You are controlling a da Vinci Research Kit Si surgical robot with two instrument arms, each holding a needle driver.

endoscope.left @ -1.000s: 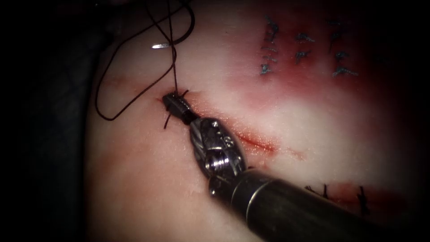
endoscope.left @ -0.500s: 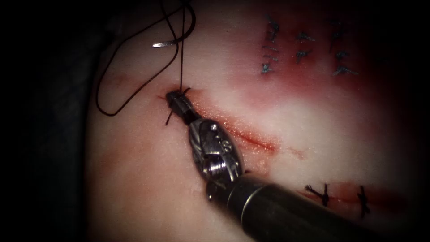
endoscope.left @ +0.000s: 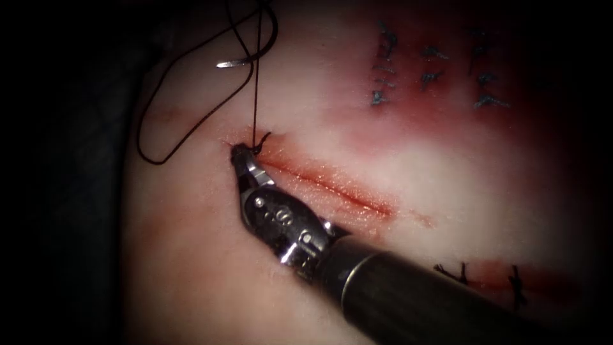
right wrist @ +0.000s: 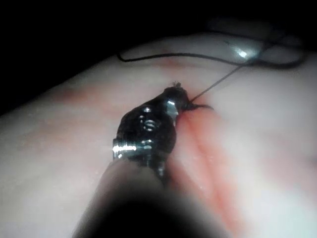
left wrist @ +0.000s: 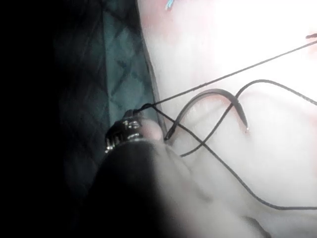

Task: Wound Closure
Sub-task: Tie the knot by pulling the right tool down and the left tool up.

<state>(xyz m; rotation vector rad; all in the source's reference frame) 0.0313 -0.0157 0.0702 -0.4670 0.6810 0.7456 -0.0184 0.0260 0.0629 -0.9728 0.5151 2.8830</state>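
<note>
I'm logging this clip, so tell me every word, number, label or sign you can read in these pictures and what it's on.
No text can be read with certainty.
Right arm's tool: small stamped marks on its metal wrist, too blurred to read.
Tissue: blue-grey marks near the far right look like old stitches, not writing.
Needle and thread: no markings.
</note>
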